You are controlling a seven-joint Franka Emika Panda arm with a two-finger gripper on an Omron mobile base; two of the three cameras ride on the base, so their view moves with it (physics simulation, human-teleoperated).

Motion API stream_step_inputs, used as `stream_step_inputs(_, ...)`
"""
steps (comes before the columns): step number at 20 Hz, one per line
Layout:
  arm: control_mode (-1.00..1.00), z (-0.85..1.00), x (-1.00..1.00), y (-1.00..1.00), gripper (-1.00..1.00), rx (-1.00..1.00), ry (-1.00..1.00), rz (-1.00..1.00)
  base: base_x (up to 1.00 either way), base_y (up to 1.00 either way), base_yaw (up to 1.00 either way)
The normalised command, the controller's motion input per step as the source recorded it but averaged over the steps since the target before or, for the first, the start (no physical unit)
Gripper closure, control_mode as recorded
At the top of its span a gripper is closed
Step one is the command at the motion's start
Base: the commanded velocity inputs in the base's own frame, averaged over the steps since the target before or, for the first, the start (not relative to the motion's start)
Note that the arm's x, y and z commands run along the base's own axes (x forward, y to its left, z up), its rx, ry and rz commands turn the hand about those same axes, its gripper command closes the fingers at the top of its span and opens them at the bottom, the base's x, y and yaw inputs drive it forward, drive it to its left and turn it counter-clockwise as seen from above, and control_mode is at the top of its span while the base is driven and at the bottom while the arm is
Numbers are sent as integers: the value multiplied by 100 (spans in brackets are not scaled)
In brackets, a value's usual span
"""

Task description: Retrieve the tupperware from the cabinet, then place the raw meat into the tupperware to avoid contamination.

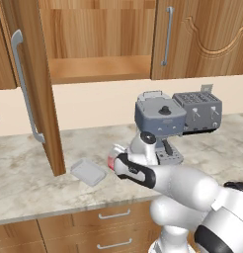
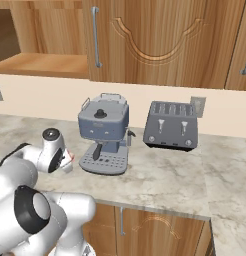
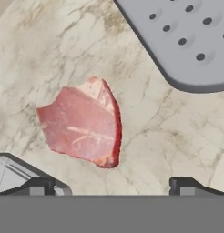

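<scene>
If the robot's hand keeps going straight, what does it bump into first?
Probably the meat, lying on the counter just ahead of the open hand. How far off it is, I cannot tell.

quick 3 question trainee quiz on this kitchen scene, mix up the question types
1. True or false: the tupperware sits on the counter, empty.
2. Multiple choice: the raw meat lies A) in the tupperware B) on the counter by the coffee machine C) on the cabinet shelf.
3. Fill in: the gripper hovers over the meat with fingers ____.

Key: 1 true; 2 B; 3 open.
</scene>
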Motion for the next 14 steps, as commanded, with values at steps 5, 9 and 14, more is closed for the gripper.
stream_step_inputs(5,-100,0,29,-1,-100,-2,7,0,0,0,0)
stream_step_inputs(9,-100,0,21,-5,-100,-3,10,-2,0,0,0)
stream_step_inputs(14,-100,-6,9,0,-100,-3,9,-2,0,0,0)
